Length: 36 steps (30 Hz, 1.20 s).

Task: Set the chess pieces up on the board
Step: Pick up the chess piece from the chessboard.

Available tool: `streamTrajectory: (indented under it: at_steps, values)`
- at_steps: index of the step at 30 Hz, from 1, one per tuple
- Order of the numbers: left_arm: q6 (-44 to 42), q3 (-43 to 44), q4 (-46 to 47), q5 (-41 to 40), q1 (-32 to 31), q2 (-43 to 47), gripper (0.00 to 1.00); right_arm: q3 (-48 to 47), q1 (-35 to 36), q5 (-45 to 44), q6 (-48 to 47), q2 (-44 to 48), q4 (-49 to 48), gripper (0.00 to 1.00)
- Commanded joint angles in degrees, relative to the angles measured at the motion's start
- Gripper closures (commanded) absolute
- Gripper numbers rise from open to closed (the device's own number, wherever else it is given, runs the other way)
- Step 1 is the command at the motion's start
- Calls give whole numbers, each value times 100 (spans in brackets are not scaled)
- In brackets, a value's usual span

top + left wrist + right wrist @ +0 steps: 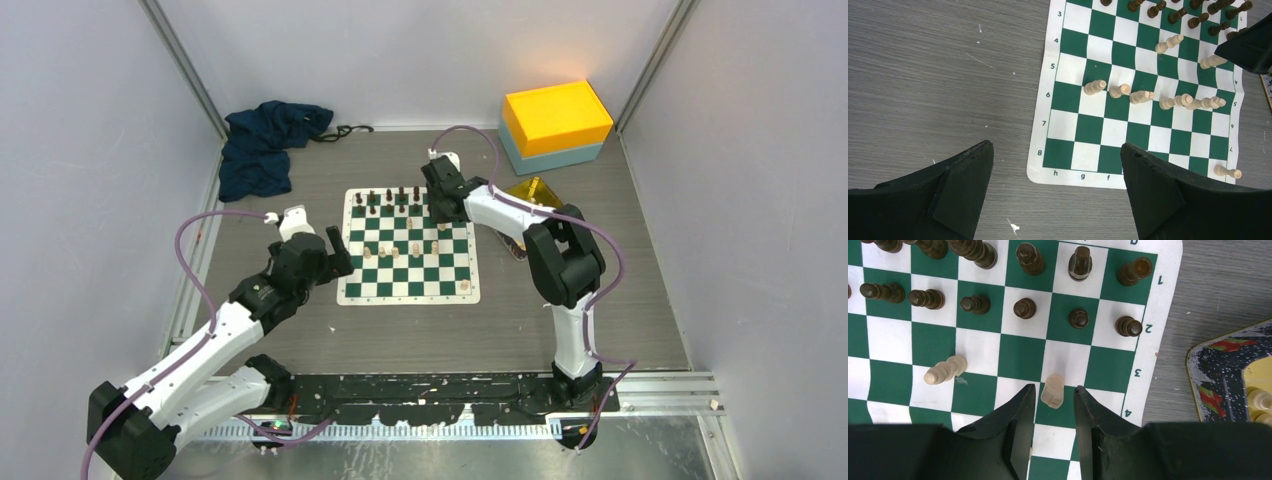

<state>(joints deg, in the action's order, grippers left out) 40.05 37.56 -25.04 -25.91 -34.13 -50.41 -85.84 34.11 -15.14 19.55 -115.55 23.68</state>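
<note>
Looking down from the top view, you see the board (408,297) lying flat mid-table with cream chess pieces (395,250) scattered across its middle ranks, the left gripper (340,255) at its left edge and the right gripper (440,212) over its far right part. In your left wrist view, the left gripper (1056,147) hangs spread wide and empty above the board's near corner, a ragged row of cream pieces beyond it. In your right wrist view, the right gripper (1053,387) stands partly open, straddling one cream piece (1053,392) with a sliver of board showing each side, dark pieces (1024,307) ranked beyond and a gold tray (1218,360) off the board's edge.
</note>
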Motion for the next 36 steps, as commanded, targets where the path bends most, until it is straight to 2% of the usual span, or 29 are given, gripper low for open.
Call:
streamTrajectory:
  at_steps: [1,15,18,27,36]
  values:
    - [-32,120,374,-96,-19,-12,1,-282,-22,70,-77,-34,-171,60]
    - [-50,69,486,-123,-24,-74,1,-325,-67,111,-70,-197,-159,63]
    - [-55,67,504,-117,-22,-91,2,-350,-67,116,-62,-206,-154,67]
    - [-59,43,517,-122,-22,-71,1,-306,-69,47,-57,-52,-111,93]
    - [-41,67,421,-142,-20,11,1,-317,33,-156,-122,524,151,97]
